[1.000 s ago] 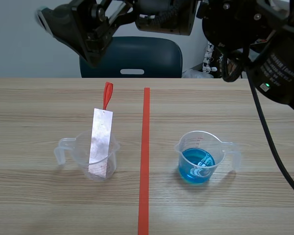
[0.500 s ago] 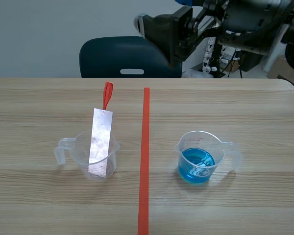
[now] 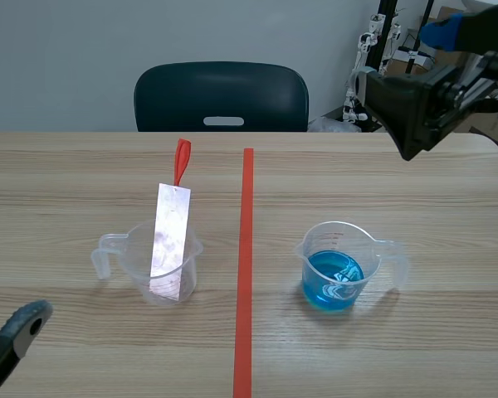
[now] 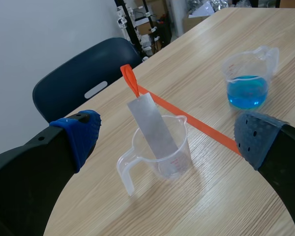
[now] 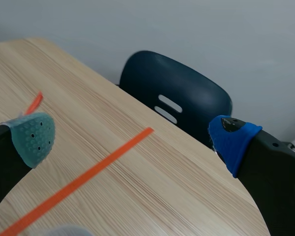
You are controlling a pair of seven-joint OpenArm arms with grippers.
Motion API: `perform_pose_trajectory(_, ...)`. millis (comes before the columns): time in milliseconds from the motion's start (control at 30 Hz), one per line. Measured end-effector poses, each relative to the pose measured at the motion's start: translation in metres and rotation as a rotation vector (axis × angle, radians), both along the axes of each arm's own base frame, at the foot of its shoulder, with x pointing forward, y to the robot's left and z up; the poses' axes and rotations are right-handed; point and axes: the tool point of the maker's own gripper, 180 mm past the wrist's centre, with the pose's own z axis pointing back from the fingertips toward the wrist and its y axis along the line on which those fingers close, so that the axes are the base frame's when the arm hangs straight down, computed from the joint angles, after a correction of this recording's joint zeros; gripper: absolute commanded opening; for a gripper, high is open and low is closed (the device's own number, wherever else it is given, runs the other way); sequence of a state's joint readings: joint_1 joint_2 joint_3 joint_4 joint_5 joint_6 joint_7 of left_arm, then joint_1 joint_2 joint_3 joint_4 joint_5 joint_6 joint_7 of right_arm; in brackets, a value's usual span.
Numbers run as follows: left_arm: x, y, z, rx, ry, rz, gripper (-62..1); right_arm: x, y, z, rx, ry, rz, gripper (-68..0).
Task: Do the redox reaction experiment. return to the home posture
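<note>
Scene view: on the desk (image 3: 415,356), a clear cup (image 3: 137,261) just left of the orange-red tape line (image 3: 243,315), holding a tilted metal strip (image 3: 170,240) with a red tag (image 3: 183,160) at its upper end. Right of the line and well apart, a second cup (image 3: 340,235) part filled with blue liquid (image 3: 332,290). Left arm (image 3: 17,332) low at the near left corner, well apart from both cups. Right arm (image 3: 415,99) raised over the far right edge. Dark chair (image 3: 222,95) just beyond the far edge.

Left wrist view: left jaws spread wide, blue pads (image 4: 81,132) well above the wood. Strip cup ahead between them, blue cup farther off to the right.

Right wrist view: right jaws spread wide too, grey-green pad (image 5: 34,137) on one side, blue on the other. Ahead, tape line, desk edge and chair.
</note>
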State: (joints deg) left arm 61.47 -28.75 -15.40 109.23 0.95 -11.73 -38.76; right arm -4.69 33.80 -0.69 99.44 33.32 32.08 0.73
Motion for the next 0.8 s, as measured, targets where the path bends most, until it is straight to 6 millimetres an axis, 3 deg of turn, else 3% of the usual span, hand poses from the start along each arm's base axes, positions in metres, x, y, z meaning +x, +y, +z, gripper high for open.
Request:
perform_pose_trajectory(200,-0.002,0.001,-0.002,0.022,0.027,-0.03,-3.7,-0.004,-0.031,0.006,-0.03,-0.1,-0.106,0.4)
perform_pose_trajectory(367,-0.006,-0.001,-0.011,0.063,0.074,-0.079,-3.7,-0.013,-0.031,-0.013,-0.113,-0.087,-0.094,0.4)
perform_pose_trajectory(633,-0.003,0.003,-0.01,0.035,0.085,-0.046,-3.7,-0.025,-0.048,-0.016,-0.143,-0.128,-0.147,0.4)
perform_pose_trajectory(800,-0.003,0.005,-0.01,0.027,0.085,-0.025,-3.7,-0.042,-0.038,-0.031,-0.143,-0.073,-0.12,0.4)
